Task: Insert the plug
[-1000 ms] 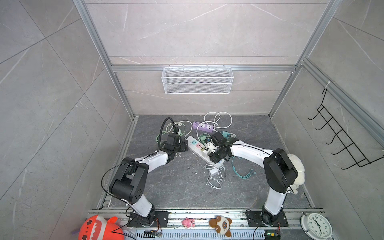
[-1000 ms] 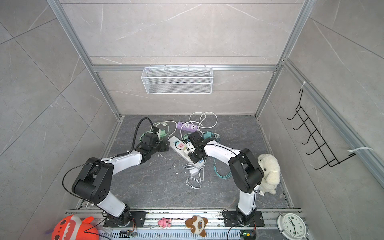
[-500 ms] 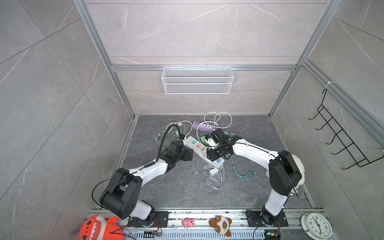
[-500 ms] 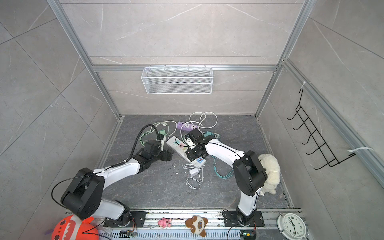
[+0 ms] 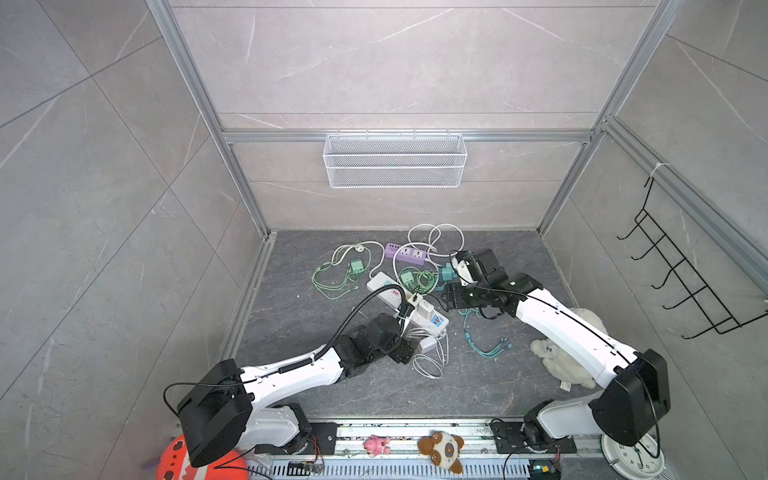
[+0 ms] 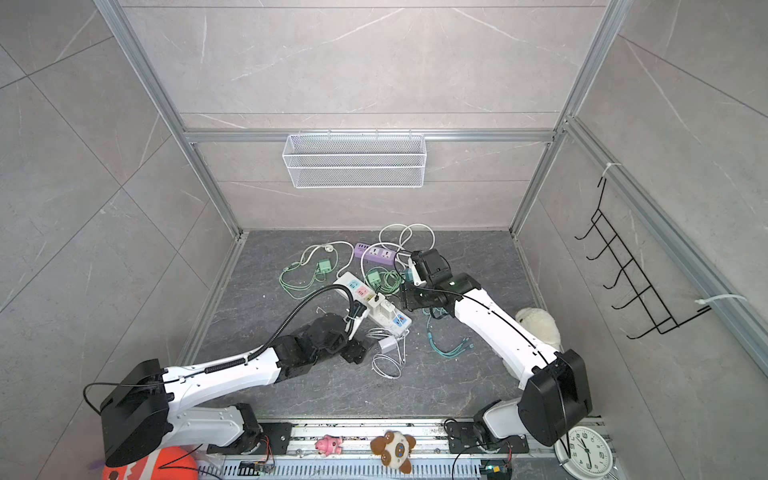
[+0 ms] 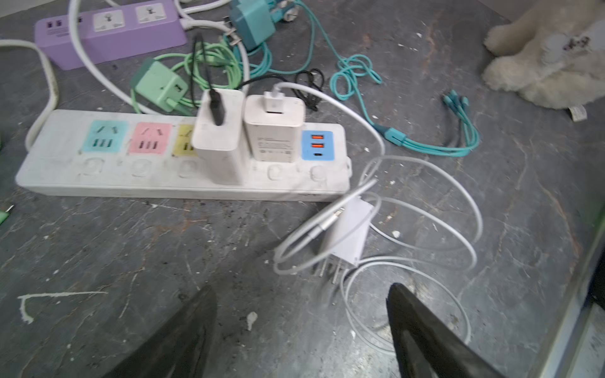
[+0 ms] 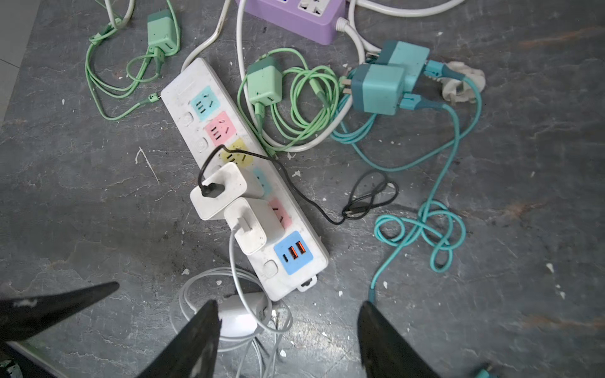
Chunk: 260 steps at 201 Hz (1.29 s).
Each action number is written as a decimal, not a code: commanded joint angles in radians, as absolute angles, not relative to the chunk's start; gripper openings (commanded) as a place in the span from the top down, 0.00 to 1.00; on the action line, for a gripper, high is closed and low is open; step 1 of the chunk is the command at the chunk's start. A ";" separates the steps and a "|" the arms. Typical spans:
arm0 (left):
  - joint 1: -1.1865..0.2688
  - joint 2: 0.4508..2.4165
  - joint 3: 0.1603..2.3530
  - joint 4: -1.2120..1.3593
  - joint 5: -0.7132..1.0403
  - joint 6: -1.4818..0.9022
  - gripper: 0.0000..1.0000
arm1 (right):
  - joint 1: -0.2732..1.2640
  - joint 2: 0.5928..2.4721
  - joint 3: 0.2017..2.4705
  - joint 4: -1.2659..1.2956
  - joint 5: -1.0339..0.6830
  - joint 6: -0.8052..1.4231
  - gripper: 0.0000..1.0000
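While both arms crowded the same patch of floor, both top views put the left gripper [image 5: 404,354] at about eight o'clock of the loose white charger [image 5: 428,343]. This was the plug to be inserted, and it lay just beside the white power strip [image 5: 380,286], at six o'clock of its USB end. The right gripper [image 5: 451,298] hovered at two o'clock of the two plugged-in chargers [image 5: 420,305]. Neither top view resolved the jaws or the prongs.

The left wrist view supplied both. The left gripper's fingers [image 7: 196,322] stood wide apart with nothing between them. The loose white charger [image 7: 347,229] lay just beyond them, its prongs [image 7: 335,273] pointing back toward the gripper and its white cable coil [image 7: 365,189] looped over its body. A grasp there would likely pinch the cable or drag the coil along.

The right wrist view showed the right gripper [image 8: 288,304] likewise spread and empty, one finger [image 8: 196,333] hiding part of the charger. This view also showed the strip's free sockets [image 8: 220,127] from above, with a black cable [image 8: 352,212] crossing the yellow one. The strip looked unfixed, so pressing a plug in could slide it, and the bulky neighbours might block the nearest socket.
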State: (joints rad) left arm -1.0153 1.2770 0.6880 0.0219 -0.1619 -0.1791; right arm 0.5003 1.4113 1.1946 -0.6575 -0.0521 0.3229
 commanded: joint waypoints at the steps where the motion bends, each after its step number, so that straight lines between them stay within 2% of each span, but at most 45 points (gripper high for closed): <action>1: -1.079 1.262 0.685 -0.003 -0.223 -0.157 0.20 | 0.493 1.396 1.167 -0.650 -0.076 0.366 0.32; 23: -1.127 1.301 0.687 0.000 -0.221 -0.167 0.23 | 0.488 1.394 1.151 -0.630 -0.082 0.367 0.33; 59: -1.130 1.416 0.741 0.007 -0.221 -0.117 0.27 | 0.476 1.390 1.114 -0.591 -0.112 0.370 0.35; 98: -1.124 1.523 0.803 -0.001 -0.320 0.013 0.22 | 0.454 1.352 1.064 -0.576 -0.130 0.356 0.35; 178: -1.058 1.670 0.911 0.028 -0.208 0.060 0.20 | 0.414 1.288 0.995 -0.565 -0.138 0.349 0.35; 220: -1.045 1.752 0.969 -0.007 -0.151 0.052 0.23 | 0.390 1.264 0.978 -0.566 -0.148 0.344 0.35; 240: -1.041 1.771 0.986 -0.023 -0.130 0.052 0.30 | 0.382 1.263 0.977 -0.563 -0.155 0.342 0.35; 260: -1.033 1.767 1.008 -0.071 -0.093 0.041 0.46 | 0.376 1.270 0.976 -0.559 -0.162 0.342 0.35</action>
State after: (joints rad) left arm -1.0428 1.7706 0.9600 -0.0158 -0.1539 0.0380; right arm 0.3847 1.2804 0.9871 -0.5743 -0.1432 0.3511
